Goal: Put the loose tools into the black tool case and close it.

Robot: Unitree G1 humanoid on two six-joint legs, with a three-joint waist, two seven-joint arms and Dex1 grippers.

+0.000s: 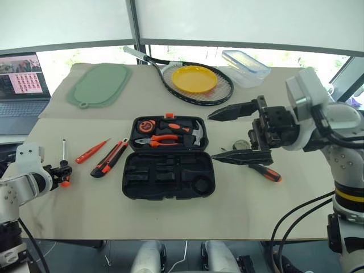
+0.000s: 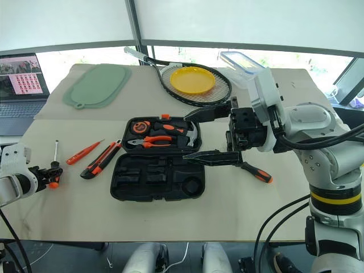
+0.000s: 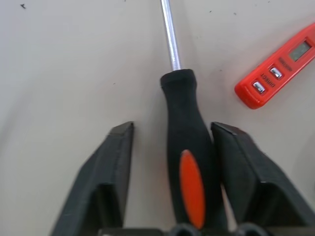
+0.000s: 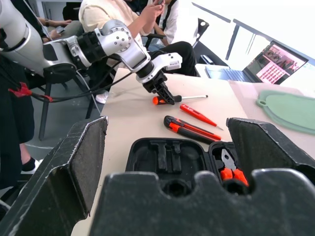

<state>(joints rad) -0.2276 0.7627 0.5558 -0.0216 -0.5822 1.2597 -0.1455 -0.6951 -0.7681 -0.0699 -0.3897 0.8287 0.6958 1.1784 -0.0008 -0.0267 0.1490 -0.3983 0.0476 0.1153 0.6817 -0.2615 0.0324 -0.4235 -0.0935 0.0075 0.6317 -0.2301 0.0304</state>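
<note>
The black tool case [image 1: 168, 158] lies open at frame centre. At lower left, the left gripper [image 3: 172, 142] brackets a screwdriver [image 3: 187, 147], its fingers narrowed beside the handle. The left wrist view alone reveals the gap remaining. The right gripper [image 1: 227, 133] hangs wide and empty.

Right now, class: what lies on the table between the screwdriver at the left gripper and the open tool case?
In the left eye view: a slim orange voltage tester, then an orange-black utility knife, before the tool case.
</note>
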